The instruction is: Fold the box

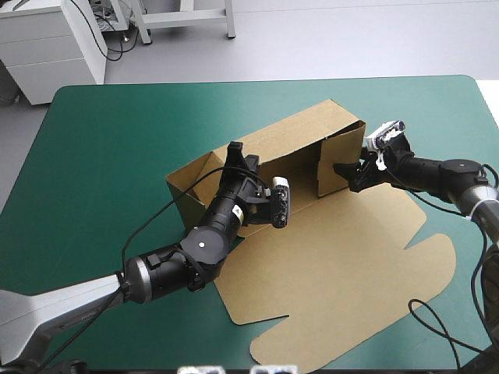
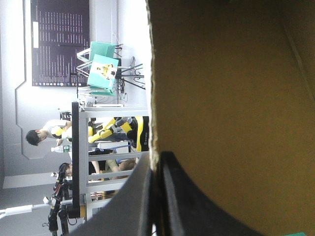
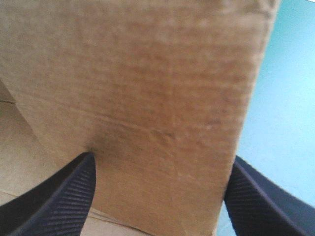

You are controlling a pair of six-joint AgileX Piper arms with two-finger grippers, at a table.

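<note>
Brown box [image 1: 327, 234] in the middle of the teal-green surface [image 1: 101, 156], only partly made. Stands up in walls on the side toward the far edge. Lies flat as one big sheet toward the near edge and the near right corner.

Left pincer [image 1: 236, 153] up on the top of the long far wall, partway along it. Squeezes that top edge, black fingers [image 2: 172, 196] almost together with the thin board between them.

Right pincer [image 1: 347, 173] at the box's right end, down low by the short end wall. Spread wide, holding nothing. From the right wrist, one black finger [image 3: 64, 196] on the box's inner side, its tip right up at the end wall. The other finger out past the wall's edge, over bare surface.
</note>
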